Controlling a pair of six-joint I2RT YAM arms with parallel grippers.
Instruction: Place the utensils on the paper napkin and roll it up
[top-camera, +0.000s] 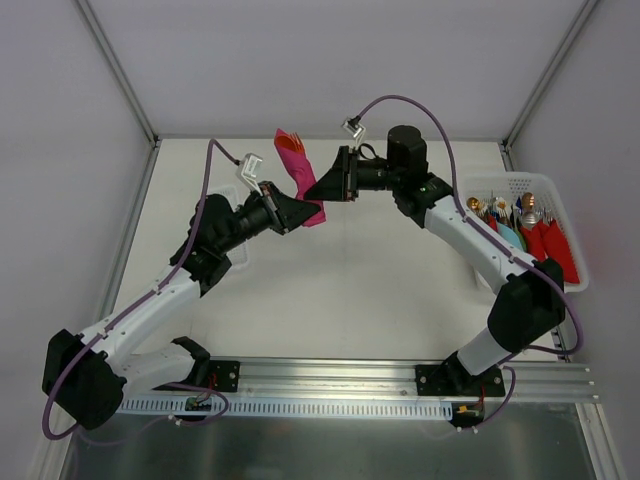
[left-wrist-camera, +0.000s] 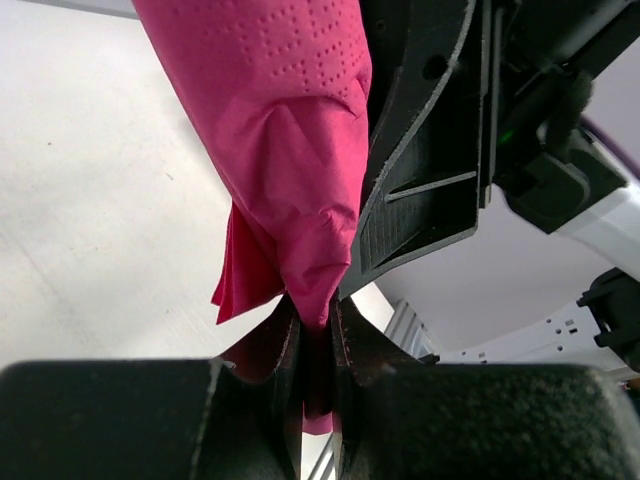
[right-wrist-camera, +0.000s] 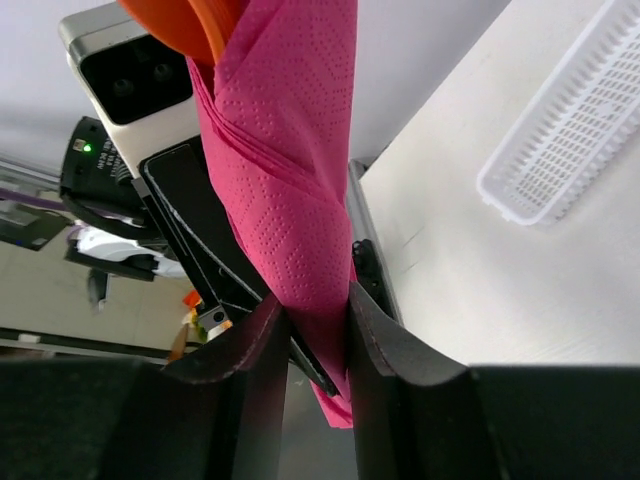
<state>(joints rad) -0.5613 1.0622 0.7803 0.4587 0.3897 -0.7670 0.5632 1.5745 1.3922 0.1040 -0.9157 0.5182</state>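
Observation:
The magenta-pink paper napkin (top-camera: 297, 165) is rolled into a bundle and held up off the table between both grippers. An orange utensil (top-camera: 296, 137) pokes out of its top end; it also shows in the right wrist view (right-wrist-camera: 185, 25). My left gripper (top-camera: 303, 210) is shut on the napkin's lower tip (left-wrist-camera: 318, 300). My right gripper (top-camera: 322, 189) is part open around the napkin (right-wrist-camera: 300, 200) a little higher, from the right. I can see fork tines at the top of the roll.
A white plastic basket (top-camera: 560, 190) at the right edge holds gold and silver metal utensils in red and teal wraps (top-camera: 535, 235). It also shows in the right wrist view (right-wrist-camera: 570, 140). White walls enclose the table on three sides.

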